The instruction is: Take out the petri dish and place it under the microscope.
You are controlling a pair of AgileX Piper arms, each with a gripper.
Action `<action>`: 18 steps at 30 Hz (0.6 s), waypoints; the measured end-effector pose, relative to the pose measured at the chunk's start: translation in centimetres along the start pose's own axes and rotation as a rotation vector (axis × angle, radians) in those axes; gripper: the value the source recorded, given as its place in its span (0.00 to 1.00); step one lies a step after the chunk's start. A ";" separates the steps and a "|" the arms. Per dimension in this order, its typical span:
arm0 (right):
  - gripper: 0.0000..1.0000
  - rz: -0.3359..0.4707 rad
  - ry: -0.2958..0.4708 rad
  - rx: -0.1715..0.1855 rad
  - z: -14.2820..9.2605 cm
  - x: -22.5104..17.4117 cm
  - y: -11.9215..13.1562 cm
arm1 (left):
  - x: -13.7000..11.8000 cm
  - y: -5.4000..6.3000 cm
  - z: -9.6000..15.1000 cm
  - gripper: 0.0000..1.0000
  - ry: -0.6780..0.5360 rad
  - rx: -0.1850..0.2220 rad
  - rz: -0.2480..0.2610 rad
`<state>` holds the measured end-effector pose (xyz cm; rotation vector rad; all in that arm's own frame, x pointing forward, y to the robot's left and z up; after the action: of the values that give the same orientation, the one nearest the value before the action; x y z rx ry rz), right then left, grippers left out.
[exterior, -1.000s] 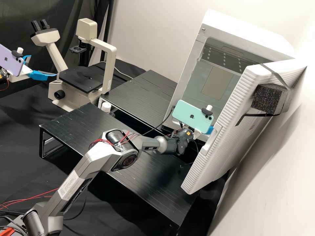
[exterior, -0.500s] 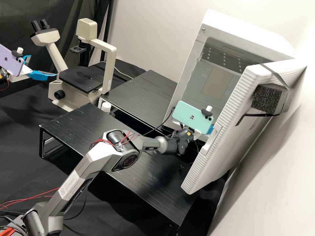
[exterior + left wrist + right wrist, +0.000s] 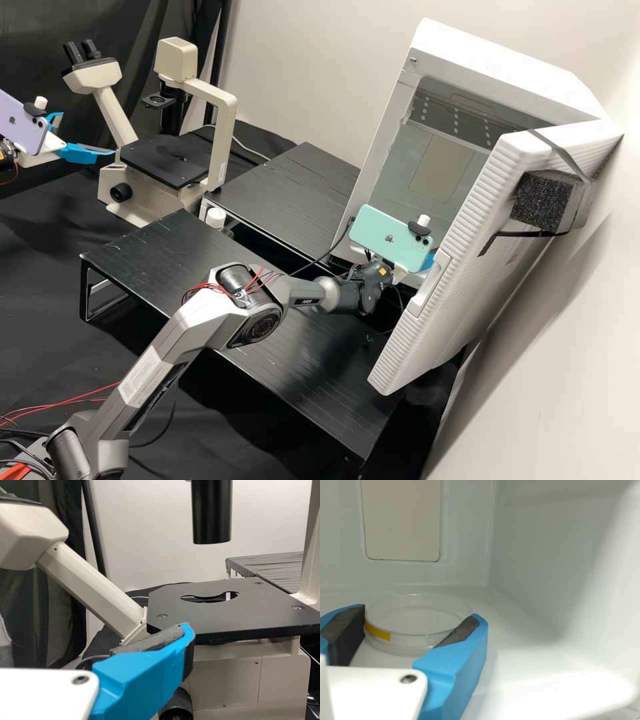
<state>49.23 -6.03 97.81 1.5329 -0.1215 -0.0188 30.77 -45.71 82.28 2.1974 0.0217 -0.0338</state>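
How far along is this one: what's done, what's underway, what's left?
Done: the cabinet door is open.
In hand: inside, the right gripper has its jaws on either side of the petri dish; whether they grip it, I can't tell.
Left: taking it out and placing it on the microscope stage.

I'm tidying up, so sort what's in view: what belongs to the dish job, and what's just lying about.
Job:
- dish, inside the cabinet
- right gripper, at the dish
- microscope
- left gripper, near the microscope
- green phone
- purple phone

Apparently not needed:
- foam block
- black stands
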 end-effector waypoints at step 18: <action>0.00 -0.006 -0.001 0.001 0.0 0.0 -0.3 | 0.0 0.0 0.0 1.00 0.000 0.000 0.000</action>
<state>49.26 -6.01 97.56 1.5347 -0.1173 -0.0240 30.77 -45.71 82.28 2.1974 0.0217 -0.0338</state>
